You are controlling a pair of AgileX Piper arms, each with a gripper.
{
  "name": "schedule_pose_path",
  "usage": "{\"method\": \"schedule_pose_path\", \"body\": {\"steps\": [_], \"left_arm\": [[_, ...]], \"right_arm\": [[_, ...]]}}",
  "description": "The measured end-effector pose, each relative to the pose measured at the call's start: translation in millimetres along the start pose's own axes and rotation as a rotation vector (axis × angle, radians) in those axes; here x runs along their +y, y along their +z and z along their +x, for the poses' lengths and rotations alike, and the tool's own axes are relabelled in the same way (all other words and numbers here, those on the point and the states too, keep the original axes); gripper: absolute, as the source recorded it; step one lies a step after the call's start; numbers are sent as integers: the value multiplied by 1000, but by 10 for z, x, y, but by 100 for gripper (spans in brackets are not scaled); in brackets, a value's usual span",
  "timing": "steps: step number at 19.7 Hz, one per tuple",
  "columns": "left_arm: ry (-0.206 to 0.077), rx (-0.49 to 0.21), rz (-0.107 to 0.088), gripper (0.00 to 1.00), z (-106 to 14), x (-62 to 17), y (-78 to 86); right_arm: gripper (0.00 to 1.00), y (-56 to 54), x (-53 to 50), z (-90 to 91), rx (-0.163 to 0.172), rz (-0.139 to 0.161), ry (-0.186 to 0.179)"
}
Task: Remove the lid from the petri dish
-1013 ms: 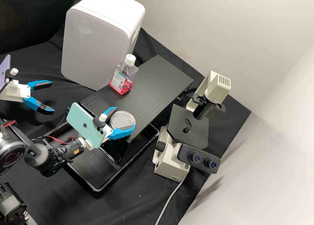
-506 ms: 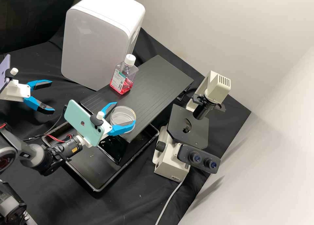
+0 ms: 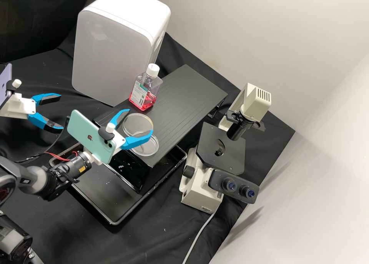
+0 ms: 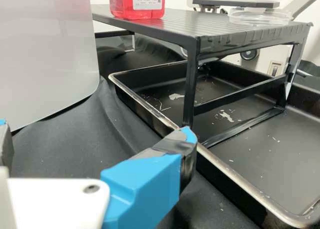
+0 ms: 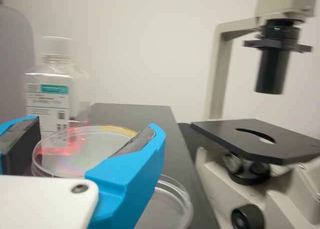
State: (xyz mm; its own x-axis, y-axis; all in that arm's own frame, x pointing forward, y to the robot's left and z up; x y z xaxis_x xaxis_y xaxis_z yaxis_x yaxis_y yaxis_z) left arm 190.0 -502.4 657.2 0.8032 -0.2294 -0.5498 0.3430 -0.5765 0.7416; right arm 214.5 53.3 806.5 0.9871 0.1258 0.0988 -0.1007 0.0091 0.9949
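Note:
The clear petri dish lid (image 3: pixel 137 122) hangs above the black rack (image 3: pixel 184 98), tilted, with my right gripper (image 3: pixel 132 128) shut on its rim. In the right wrist view the lid (image 5: pixel 80 150) sits between the two blue fingers (image 5: pixel 136 161), glowing faintly pink. The open dish base (image 3: pixel 147 144) rests on the rack's near end, just below and right of the lid, and shows as a clear rim (image 5: pixel 167 204) under the fingers. My left gripper (image 3: pixel 60 113) stands open over the black cloth to the far left, holding nothing; from its wrist the dish base (image 4: pixel 260 16) lies far off on the rack.
A flask of pink liquid (image 3: pixel 145 88) stands on the rack behind the lid. A white box (image 3: pixel 115 41) is at the back left. A black tray (image 3: pixel 115 202) lies under the rack. A microscope (image 3: pixel 226 152) stands to the right.
The right gripper has risen and drawn back to the left with the lid, which has come off the dish base. The base stays on the rack. The left arm has kept still.

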Motion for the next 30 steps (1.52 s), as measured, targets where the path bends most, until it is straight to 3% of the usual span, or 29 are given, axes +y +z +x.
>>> {"method": "schedule_pose_path", "body": {"steps": [4,9,15,23,24,30], "left_arm": [[0,0,0,100,0,0,0],[0,1,0,100,0,0,-1],[0,1,0,100,0,0,-1],[0,1,0,100,0,0,-1],[0,1,0,100,0,0,-1],[1,2,-1,100,0,1,-2]], "right_arm": [[0,-112,-169,47,33,-27,-58],[0,-114,-281,59,27,-47,-99],[0,-84,-301,63,1,-48,-98],[0,-84,-301,63,1,-48,-98],[100,-84,-301,63,1,-48,-98],[100,-80,-297,64,0,-49,-97]]}}
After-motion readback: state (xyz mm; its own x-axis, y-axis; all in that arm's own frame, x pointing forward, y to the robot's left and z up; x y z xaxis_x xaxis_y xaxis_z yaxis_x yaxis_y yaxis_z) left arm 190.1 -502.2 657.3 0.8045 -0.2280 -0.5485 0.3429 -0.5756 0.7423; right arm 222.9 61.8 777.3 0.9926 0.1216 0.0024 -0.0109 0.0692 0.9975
